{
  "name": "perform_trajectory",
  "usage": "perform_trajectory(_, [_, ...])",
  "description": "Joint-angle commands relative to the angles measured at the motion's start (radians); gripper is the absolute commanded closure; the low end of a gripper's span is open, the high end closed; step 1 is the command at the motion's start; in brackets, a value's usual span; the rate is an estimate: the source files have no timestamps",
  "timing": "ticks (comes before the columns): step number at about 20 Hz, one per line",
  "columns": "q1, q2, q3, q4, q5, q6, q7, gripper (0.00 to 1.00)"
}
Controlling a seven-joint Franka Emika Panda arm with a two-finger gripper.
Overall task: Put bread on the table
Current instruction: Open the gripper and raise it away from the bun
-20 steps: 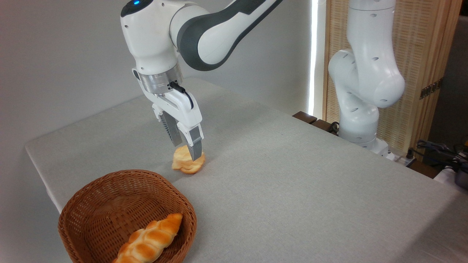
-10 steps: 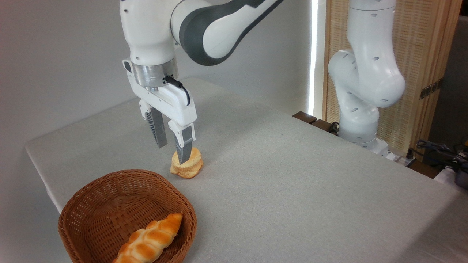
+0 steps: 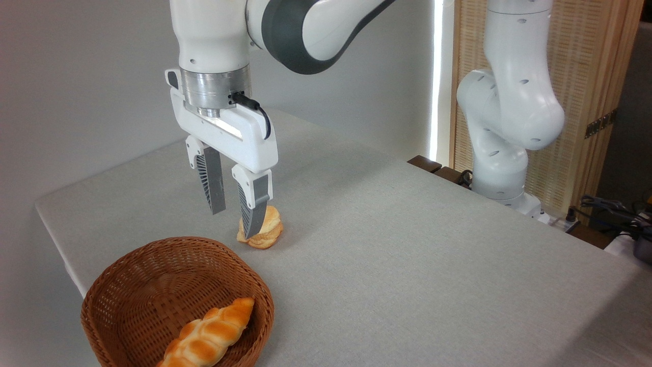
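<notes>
Now I see my gripper with jaws spread, holding nothing, poised above the bread on the table.

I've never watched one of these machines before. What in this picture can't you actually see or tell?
- bread: its left part is hidden behind a finger of the gripper; only one camera view.
- braided loaf: lower end cut off by the bottom edge.
- wicker basket: bottom rim cut off by the same edge.
- table: runs past the right and bottom edges.
</notes>
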Motion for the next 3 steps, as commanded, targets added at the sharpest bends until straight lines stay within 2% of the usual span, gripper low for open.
perform_trajectory(1, [-0.008,-0.011,0.018,0.002,0.004,-0.007,0.023,0.00])
perform_trajectory(3, [-0.008,-0.010,0.018,0.002,-0.007,-0.007,0.021,0.00])
